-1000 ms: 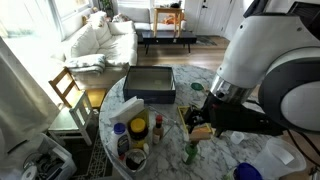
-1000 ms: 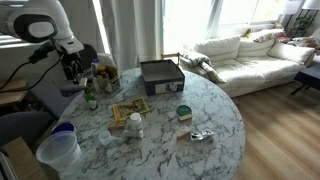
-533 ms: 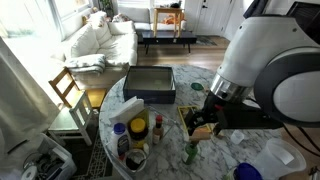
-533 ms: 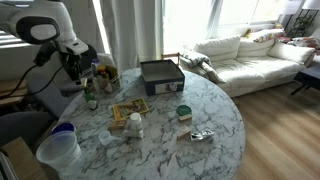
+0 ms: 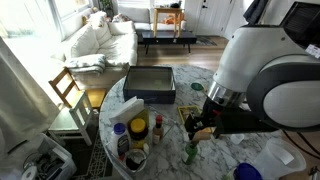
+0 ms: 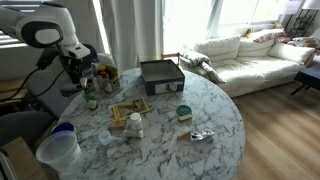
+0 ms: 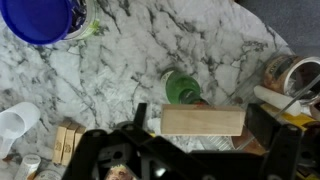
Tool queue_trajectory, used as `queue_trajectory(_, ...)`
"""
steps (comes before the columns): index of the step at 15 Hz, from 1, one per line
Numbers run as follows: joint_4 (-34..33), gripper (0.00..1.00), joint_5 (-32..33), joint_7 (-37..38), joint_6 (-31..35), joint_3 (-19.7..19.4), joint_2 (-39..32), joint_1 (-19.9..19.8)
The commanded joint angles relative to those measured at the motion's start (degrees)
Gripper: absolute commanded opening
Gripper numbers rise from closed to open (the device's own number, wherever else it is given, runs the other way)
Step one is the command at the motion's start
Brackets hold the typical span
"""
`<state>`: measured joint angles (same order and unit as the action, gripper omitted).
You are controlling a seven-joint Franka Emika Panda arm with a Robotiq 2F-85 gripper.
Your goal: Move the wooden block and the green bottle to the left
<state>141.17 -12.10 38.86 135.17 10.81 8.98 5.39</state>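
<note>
In the wrist view the wooden block [image 7: 203, 122], a pale plank lying crosswise on top of the green bottle, sits between the two dark fingers of my gripper [image 7: 201, 116]. The jaws stand open, with a small gap on the left side. Just under the block stands the green bottle [image 7: 182, 88], seen from above. In an exterior view the gripper [image 5: 201, 124] hangs low over the tan block [image 5: 201, 131], with the green bottle [image 5: 190, 152] under it. In an exterior view the green bottle [image 6: 91, 97] stands under the gripper [image 6: 84, 76]; the block shows there, on top of the bottle.
A dark tray [image 5: 150, 84] [image 6: 160, 75] sits across the round marble table [image 6: 200, 100]. Brightly capped jars and yellow containers [image 5: 138, 130] crowd one edge. A blue cup [image 7: 45, 18] [image 6: 62, 131], a green-lidded tin [image 6: 184, 112] and a jar [image 7: 290, 72] are nearby. A wooden chair [image 5: 68, 88] stands beside the table.
The arm has shifted slightly, settling a little lower around the block. The jaws stay open and neither the block nor the bottle has moved.
</note>
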Motion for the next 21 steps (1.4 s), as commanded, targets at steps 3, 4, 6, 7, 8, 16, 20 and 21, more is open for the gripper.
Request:
queue_trajectory(3,-0.29,1.0,1.05,0.88,0.83,-0.02,-0.96,0.42)
queue_trajectory(4,-0.37,1.0,1.14,0.95,0.95,0.02,-1.05,0.43)
queue_trajectory(6,-0.48,1.0,0.65,0.53,1.5,-0.03,-1.17,0.52)
queue_trajectory(7,-0.5,1.0,0.71,0.5,1.8,-0.02,-1.27,0.52)
queue_trajectory(8,-0.54,1.0,0.87,0.55,1.96,0.01,-1.38,0.53)
queue_trajectory(16,-0.52,1.0,1.43,0.98,3.13,0.08,-2.0,0.63)
queue_trajectory(20,-0.33,1.0,2.16,1.29,4.81,0.1,-2.29,0.57)
queue_trajectory(21,-0.32,1.0,2.35,1.35,4.83,0.11,-2.35,0.58)
